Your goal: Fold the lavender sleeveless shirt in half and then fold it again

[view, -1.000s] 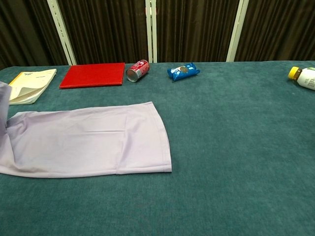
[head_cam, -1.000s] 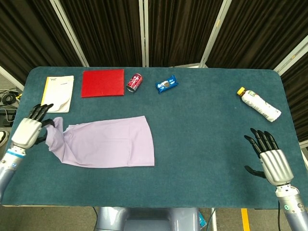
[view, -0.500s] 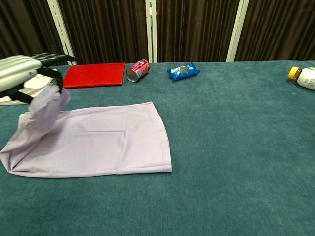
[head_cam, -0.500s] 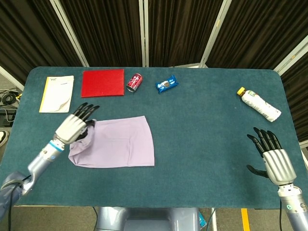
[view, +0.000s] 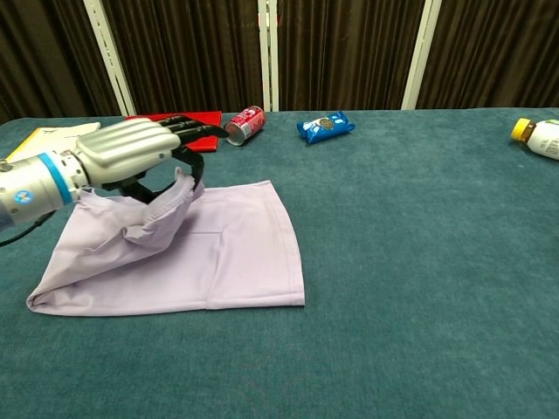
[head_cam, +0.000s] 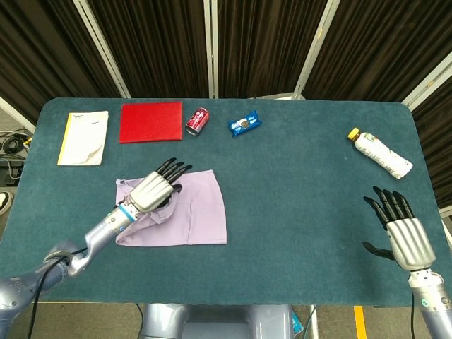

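Shirt (head_cam: pixel 191 212), lavender, lying just below red board (head_cam: pixel 150 121): your left hand (head_cam: pixel 152 191) is pinching its bunched edge; right hand (head_cam: pixel 402 236) is idling spread. Risk: releasing now is leaving wrinkled, crooked fold.

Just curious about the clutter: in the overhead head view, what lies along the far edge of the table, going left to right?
Notebook → red board → soda can → blue snack pack → bottle with a yellow cap.
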### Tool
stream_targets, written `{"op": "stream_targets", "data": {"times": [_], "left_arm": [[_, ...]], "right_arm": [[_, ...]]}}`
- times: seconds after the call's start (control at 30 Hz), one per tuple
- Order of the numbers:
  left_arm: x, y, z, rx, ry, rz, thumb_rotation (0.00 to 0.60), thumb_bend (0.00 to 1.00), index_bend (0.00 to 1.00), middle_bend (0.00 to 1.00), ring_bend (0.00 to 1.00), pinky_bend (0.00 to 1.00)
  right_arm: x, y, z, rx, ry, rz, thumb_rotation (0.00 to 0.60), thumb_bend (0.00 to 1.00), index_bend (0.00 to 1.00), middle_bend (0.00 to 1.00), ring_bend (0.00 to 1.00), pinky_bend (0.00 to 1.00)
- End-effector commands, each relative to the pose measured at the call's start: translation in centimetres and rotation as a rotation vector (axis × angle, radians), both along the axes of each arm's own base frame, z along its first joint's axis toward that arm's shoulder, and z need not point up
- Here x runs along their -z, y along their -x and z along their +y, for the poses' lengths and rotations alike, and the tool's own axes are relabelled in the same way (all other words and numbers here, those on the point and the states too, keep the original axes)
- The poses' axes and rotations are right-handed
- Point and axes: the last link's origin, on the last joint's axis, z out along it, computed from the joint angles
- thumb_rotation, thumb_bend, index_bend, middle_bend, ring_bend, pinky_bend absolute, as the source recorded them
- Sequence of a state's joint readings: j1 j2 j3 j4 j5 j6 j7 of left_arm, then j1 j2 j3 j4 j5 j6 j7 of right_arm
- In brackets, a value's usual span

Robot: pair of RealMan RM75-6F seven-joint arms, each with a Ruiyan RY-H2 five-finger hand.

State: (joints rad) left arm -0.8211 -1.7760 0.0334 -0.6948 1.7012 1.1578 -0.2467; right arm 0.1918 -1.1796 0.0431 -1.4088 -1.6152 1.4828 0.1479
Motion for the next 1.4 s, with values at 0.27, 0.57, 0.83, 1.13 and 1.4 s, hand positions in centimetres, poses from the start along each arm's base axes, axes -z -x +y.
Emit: {"op": "stream_targets", "data": {"times": [0.27,0.57,0.83,1.13,1.4], "left_arm": [[2.7,-2.9,0.1,0.041,0.034,0.031,0.6,0.61,0.75,0.0,0.0,0.0],[4.2,-4.3,0.3,0.058,0.04,0.067,0.6,0.47,0.42,0.0,0.0,0.0],[4.8,-5.3,-0.1,0.017,0.034,0.009,0.6,0.04,0.0,0.0,0.0,0.0],[1.7,-6.3,-1.1,-0.026,0.053,-0.165,0.6,0.07,0.04,0.0,0.0,0.0],[-1.6,-4.6,-4.6,-0.089,0.169,-0.177,0.6,0.07,0.11,0.0,0.0,0.0]], "right_arm": [[-0.1,0.1,-0.1,0.006,0.002,-0.003,0.6,0.0,0.16,0.0,0.0,0.0],[-0.2,0.2,-0.1,0.009,0.001,-0.01,0.6,0.0,0.16,0.0,0.0,0.0],[-0.2,0.2,-0.1,0.012,-0.002,-0.016,0.6,0.0,0.16,0.0,0.0,0.0],[0.0,-0.1,0.1,-0.002,-0.009,-0.016,0.6,0.0,0.16,0.0,0.0,0.0],[-0.1,-0.4,0.3,-0.011,-0.008,-0.023,0.6,0.0,0.16,0.0,0.0,0.0]]}}
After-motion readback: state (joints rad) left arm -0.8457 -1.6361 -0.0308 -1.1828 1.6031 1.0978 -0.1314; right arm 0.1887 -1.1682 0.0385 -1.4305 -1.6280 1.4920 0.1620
